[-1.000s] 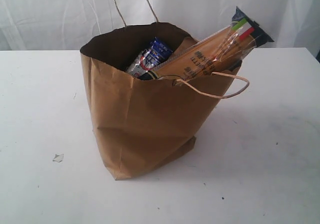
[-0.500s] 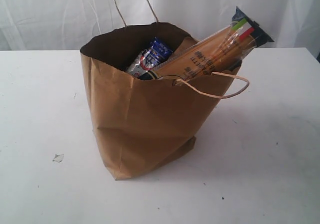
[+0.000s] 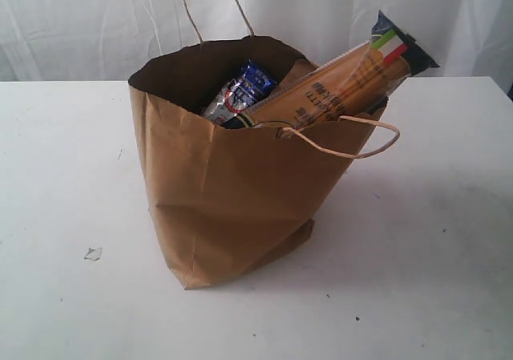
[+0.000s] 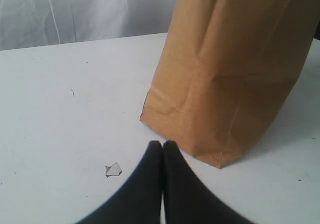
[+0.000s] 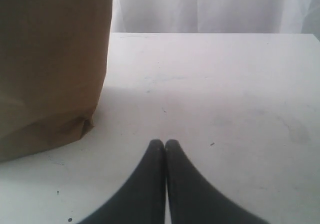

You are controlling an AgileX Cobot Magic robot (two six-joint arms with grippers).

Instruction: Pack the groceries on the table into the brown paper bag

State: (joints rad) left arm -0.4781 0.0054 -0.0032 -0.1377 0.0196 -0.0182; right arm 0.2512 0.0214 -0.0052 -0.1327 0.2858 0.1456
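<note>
Standing with open table (image 3: 64, 175) on both sides, the brown paper bag (image 3: 232, 192) has the long spaghetti pack (image 3: 345, 79) overhanging its rim. The left gripper (image 4: 162, 144) and right gripper (image 5: 165, 143) sit pinched together, empty; nothing has shifted.

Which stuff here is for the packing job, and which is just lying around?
For the job:
- brown paper bag, standing on the table
- long spaghetti pack, sticking out of the bag's top
- blue-white carton, inside the bag

Just lying about:
- small paper scrap on the table, beside the bag
- white curtain behind
</note>
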